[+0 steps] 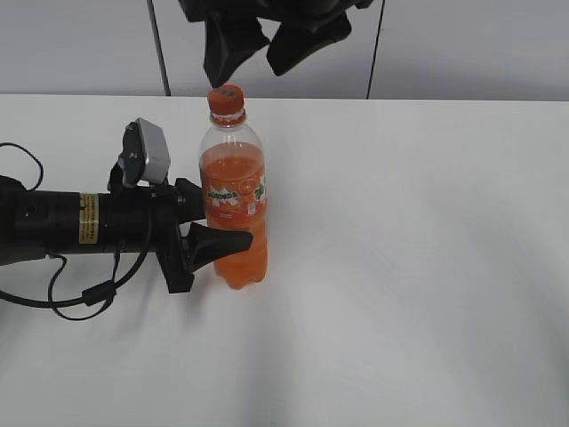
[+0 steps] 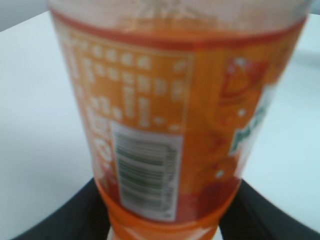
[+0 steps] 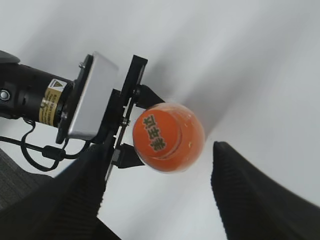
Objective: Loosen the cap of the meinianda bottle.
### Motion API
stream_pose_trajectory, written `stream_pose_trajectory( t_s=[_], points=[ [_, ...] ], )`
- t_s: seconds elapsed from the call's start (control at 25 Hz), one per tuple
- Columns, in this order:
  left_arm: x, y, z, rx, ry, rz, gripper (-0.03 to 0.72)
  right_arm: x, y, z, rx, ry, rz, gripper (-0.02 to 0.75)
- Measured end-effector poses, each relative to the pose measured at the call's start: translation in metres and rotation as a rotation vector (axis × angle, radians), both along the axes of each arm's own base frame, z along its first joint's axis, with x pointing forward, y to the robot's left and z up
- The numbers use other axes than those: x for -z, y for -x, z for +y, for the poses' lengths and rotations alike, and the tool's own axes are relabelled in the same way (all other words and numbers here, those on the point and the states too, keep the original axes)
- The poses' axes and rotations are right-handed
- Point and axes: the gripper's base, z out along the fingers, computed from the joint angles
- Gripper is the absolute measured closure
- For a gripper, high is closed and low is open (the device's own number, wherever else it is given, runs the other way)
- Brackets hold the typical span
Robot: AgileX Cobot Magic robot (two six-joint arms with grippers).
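The meinianda bottle [image 1: 235, 209], clear plastic with orange liquid and an orange label, stands upright on the white table. Its orange cap [image 1: 226, 98] sits on top; from above in the right wrist view the cap [image 3: 156, 133] shows dark marks. My left gripper [image 1: 218, 229] comes in from the left and is shut on the bottle's lower body; the left wrist view is filled by the bottle's label [image 2: 170, 115]. My right gripper [image 1: 267, 44] hangs open just above the cap, its two fingers [image 3: 157, 190] spread wide and not touching it.
The white table [image 1: 427, 267] stretches to the right and front of the bottle. Black cables [image 1: 80, 298] trail from the left arm at the table's left side. A grey wall [image 1: 462, 44] stands behind.
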Motion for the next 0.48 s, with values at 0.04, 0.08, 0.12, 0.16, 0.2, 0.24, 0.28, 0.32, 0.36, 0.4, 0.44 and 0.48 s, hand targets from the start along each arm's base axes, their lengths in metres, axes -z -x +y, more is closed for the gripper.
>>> stream_pose_trajectory(
  t_s=[0.04, 0.08, 0.12, 0.16, 0.2, 0.24, 0.28, 0.32, 0.36, 0.4, 0.44, 0.48],
  points=[
    [0.000, 0.000, 0.000, -0.001, 0.000, 0.000, 0.310, 0.001, 0.000, 0.001, -0.005, 0.000, -0.004, 0.239],
    [0.000, 0.000, 0.000, -0.001, 0.000, 0.000, 0.310, 0.002, 0.000, 0.002, -0.009, 0.001, -0.005, 0.239],
    [0.000, 0.000, 0.000, -0.001, 0.000, 0.000, 0.310, 0.005, -0.002, 0.003, -0.010, 0.005, 0.001, 0.239],
    [0.000, 0.000, 0.000, -0.001, 0.000, 0.000, 0.310, 0.008, -0.003, 0.005, -0.011, 0.012, 0.007, 0.239],
    [0.000, 0.000, 0.000, -0.001, 0.000, 0.000, 0.310, 0.012, -0.004, 0.006, -0.012, 0.017, 0.012, 0.239],
    [0.000, 0.000, 0.000, -0.001, 0.000, 0.000, 0.310, 0.015, -0.006, 0.007, -0.012, 0.022, 0.017, 0.239],
    [0.000, 0.000, 0.000, -0.001, 0.000, 0.000, 0.310, 0.019, -0.007, 0.009, -0.013, 0.028, 0.021, 0.239],
    [0.000, 0.000, 0.000, -0.001, 0.000, 0.000, 0.310, 0.022, -0.009, 0.010, -0.014, 0.030, 0.023, 0.239],
    [0.000, 0.000, 0.000, -0.001, 0.000, 0.000, 0.310, 0.024, -0.010, 0.011, -0.015, 0.030, 0.021, 0.239],
    [0.000, 0.000, 0.000, -0.001, 0.000, 0.000, 0.310, 0.025, -0.011, 0.012, -0.016, 0.027, 0.016, 0.239],
    [0.000, 0.000, 0.000, -0.001, 0.000, 0.000, 0.310, 0.026, -0.012, 0.012, -0.018, 0.026, 0.012, 0.239],
    [0.000, 0.000, 0.000, -0.001, 0.000, 0.000, 0.310, 0.026, -0.012, 0.012, -0.018, 0.026, 0.012, 0.239]
  ],
)
